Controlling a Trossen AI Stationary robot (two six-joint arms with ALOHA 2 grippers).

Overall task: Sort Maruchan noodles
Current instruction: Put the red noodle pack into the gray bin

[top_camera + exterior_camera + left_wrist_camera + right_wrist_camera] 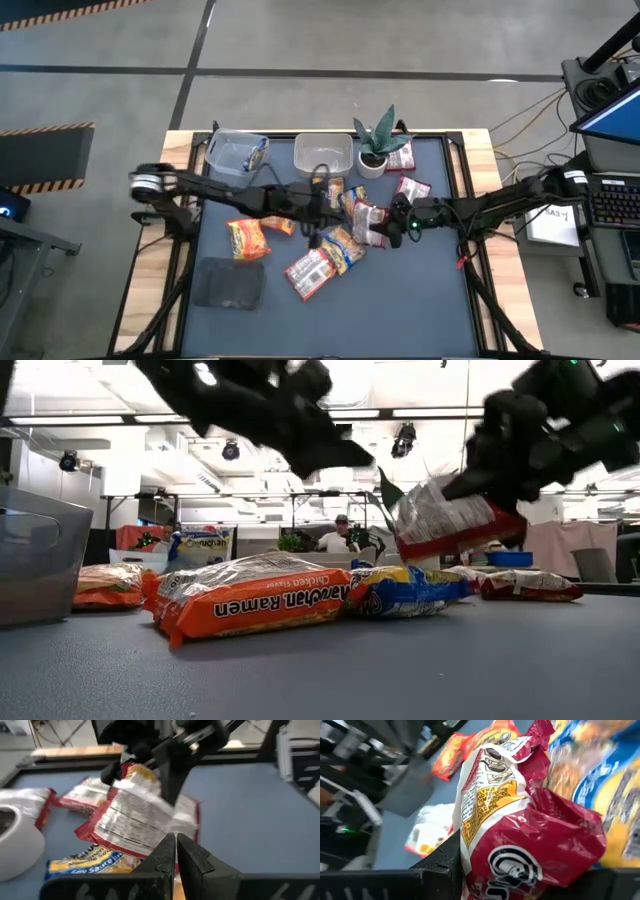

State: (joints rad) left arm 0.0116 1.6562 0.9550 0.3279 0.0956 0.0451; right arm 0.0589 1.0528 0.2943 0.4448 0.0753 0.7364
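Observation:
Maruchan packets lie flat in a loose heap mid-table: orange (pixel 248 238), red-and-white (pixel 312 272), blue-yellow (pixel 345 248), and others by the plant. My right gripper (pixel 388 224) holds a red-and-white packet (pixel 445 510), which is lifted above the heap. My left gripper (pixel 176 847), shut and holding nothing, hovers over the heap's left side (pixel 318 208), facing the held packet (pixel 135 815). In the low view an orange packet (pixel 250 600) and a blue-yellow packet (pixel 410 588) rest on the mat. My right gripper pinches the red-and-white packet between its two fingers near its red end (pixel 530 845), with the wrapper crumpled there. The fingers (pixel 500 470) come from the table's right, slanting down. The packet is lifted clear of the table and tilted, its free end (pixel 535 732) pointing away from the fingers.
Two clear tubs (pixel 235 152) (pixel 322 155) stand along the far edge, with a small potted plant (pixel 375 150) beside them. A dark grey see-through tub stands near-left. The mat's near part (pixel 400 310) is bare. A person sits in the room beyond (pixel 342 535).

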